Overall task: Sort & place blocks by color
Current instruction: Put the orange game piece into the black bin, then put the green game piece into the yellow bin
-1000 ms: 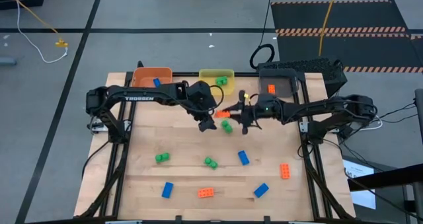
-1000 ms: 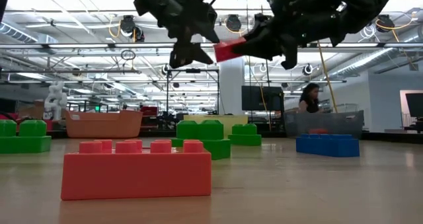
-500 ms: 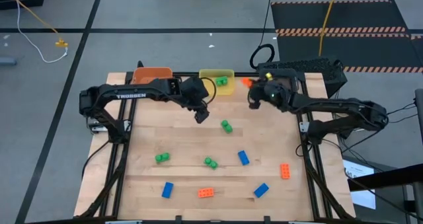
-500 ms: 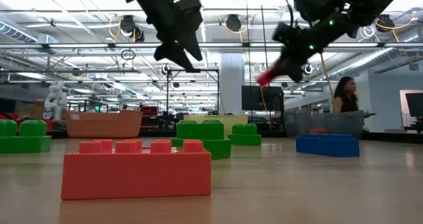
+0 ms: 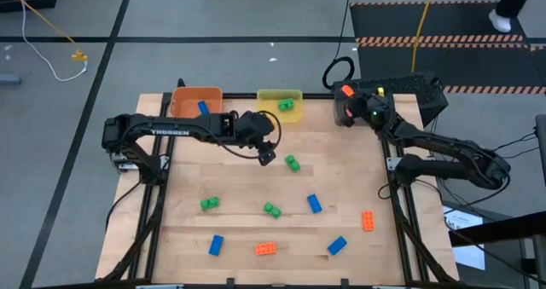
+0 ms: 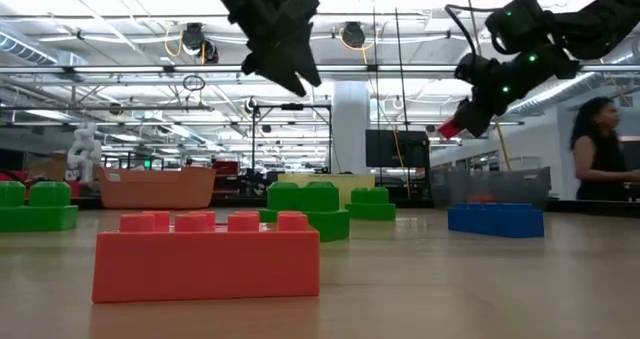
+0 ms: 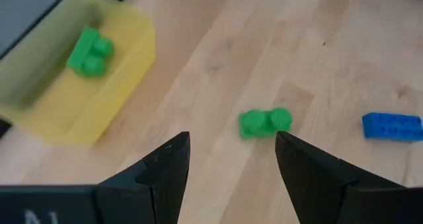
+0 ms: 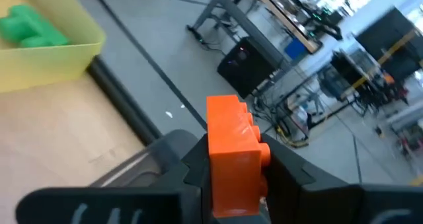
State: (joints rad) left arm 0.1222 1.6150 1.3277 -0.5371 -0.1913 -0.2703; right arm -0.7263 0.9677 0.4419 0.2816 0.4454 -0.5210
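Observation:
My right gripper (image 5: 345, 94) is shut on an orange block (image 8: 232, 151) and hangs high at the back right, by the grey bin (image 6: 490, 186). The same orange block (image 6: 451, 129) shows red in the low view. Over the table's middle my left gripper (image 5: 267, 157) is open and holds nothing. A green block (image 5: 293, 163) lies on the wood just right of it, and this green block (image 7: 264, 122) sits a little ahead of the open fingers (image 7: 162, 168). More green, blue and orange blocks lie scattered toward the front.
An orange bin (image 5: 193, 95) at the back left holds a blue block (image 5: 202, 106). The yellow bin (image 5: 275, 95) beside it holds a green block (image 5: 287, 106). A person (image 6: 598, 159) stands beyond the table's right side. An orange block (image 6: 207, 254) lies close to the low camera.
The right gripper has carried the orange block from the table's middle back and to the right, beside the grey bin. The left gripper turned and moved slightly toward the back.

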